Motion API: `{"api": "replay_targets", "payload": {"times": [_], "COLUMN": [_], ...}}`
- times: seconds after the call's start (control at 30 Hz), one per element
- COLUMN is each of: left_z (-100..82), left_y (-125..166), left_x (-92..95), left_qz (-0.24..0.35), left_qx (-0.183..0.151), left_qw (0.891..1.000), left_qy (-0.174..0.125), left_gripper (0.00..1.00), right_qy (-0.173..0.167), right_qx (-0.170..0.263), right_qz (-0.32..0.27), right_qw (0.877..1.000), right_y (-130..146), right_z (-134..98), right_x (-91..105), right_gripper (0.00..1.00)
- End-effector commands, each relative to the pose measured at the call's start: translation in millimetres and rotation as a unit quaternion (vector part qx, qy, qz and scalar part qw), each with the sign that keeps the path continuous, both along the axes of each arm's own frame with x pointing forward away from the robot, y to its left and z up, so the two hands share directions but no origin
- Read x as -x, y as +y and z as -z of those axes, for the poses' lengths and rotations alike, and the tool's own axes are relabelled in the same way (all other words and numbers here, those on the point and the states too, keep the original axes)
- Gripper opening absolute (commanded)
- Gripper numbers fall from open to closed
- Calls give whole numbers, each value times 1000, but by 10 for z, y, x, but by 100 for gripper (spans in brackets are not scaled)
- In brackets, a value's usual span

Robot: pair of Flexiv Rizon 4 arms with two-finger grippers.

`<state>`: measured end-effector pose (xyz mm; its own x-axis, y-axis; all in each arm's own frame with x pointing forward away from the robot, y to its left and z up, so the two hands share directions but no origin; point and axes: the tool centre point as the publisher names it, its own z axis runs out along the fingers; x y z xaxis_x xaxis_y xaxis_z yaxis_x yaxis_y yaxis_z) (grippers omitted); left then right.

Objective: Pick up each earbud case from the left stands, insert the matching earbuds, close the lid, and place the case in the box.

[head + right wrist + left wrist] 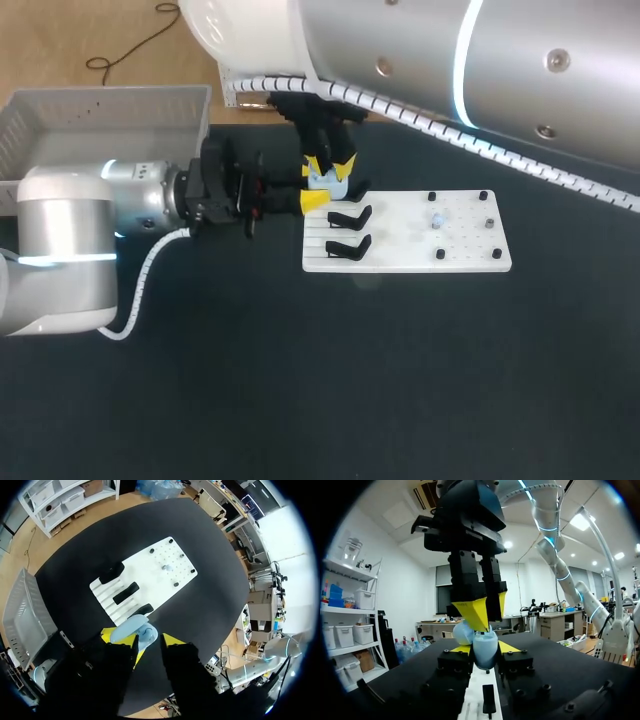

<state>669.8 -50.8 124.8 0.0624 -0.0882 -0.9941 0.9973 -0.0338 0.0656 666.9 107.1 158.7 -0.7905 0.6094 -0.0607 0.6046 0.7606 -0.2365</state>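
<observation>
Right claw point(331, 168) above case point(324, 181); black stands point(349, 217), earbud point(437, 220) on board point(465, 252) alongside.

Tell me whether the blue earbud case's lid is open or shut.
Open: in the right wrist view the earbud case shows its lid swung back beside its body.

I am looking in on a robotics lab bench. My left arm, a thick silver-white jointed tube point(60, 250), and my right arm of the same make point(450, 60) are hanging over a matte black tabletop point(350, 380), with white spiral cable wrap point(150, 268) trailing along them. A flat white fixture board drilled with rows of small holes point(460, 250) is lying right of centre, carrying black moulded stands point(348, 217) at its left end. A pale grey slatted plastic crate point(110, 100) is sitting at the far left.
</observation>
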Motion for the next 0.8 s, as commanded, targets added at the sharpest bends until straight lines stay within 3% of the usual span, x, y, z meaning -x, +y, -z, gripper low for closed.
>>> {"api": "replay_targets", "payload": {"times": [0.03,0.2,0.3,0.4,0.47,0.63,0.8], "left_z": [-1,-1,-1,-1,-1,-1,-1], "left_y": [-9,-9,-9,-9,-9,-9,-9], "left_x": [6,6,6,6,6,6,6], "left_qz": [2,2,2,2,2,2,2], "left_qx": [0,0,0,0,0,0,0], "left_qw": [1000,1000,1000,1000,1000,1000,1000], "left_qy": [0,0,0,0,0,0,0], "left_gripper": [0,0,0,0,0,0,0], "right_qy": [-31,-75,-104,-129,-142,-161,-166], "right_qx": [-13,-55,-104,-157,-189,-232,-253], "right_qz": [-8,-45,-100,-143,-167,-182,-187], "right_qw": [999,995,984,969,957,942,935], "right_y": [-30,-119,-234,-405,-530,-831,-1033], "right_z": [-127,-300,-353,-351,-315,-236,-173], "right_x": [146,331,429,487,510,505,486], "right_gripper": [64,49,49,56,52,45,43]}}
